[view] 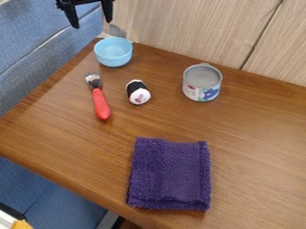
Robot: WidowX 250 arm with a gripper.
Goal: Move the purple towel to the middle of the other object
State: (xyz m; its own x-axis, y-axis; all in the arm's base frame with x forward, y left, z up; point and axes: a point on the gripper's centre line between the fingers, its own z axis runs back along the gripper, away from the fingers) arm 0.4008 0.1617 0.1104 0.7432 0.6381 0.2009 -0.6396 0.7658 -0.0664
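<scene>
Camera view: towel is lying by near edge of worktop, apart from bowl, fork, toy, can. Jaws are hanging spread, empty; whole move remaining.

"What does the robot's claw look like?"

"Black, with two fingers in the same black."

"How are they shaped?"

"Long and slim. They're wider up where they join the claw, then they narrow down to small, blunt tips."

"And just above them?"

"A black bar runs across the top of the claw, linking one finger to the other."

"What about its outer edge?"

"There's a small dark bump beside the finger at picture left, close to the bar. It makes the outline a bit stepped there."
</scene>
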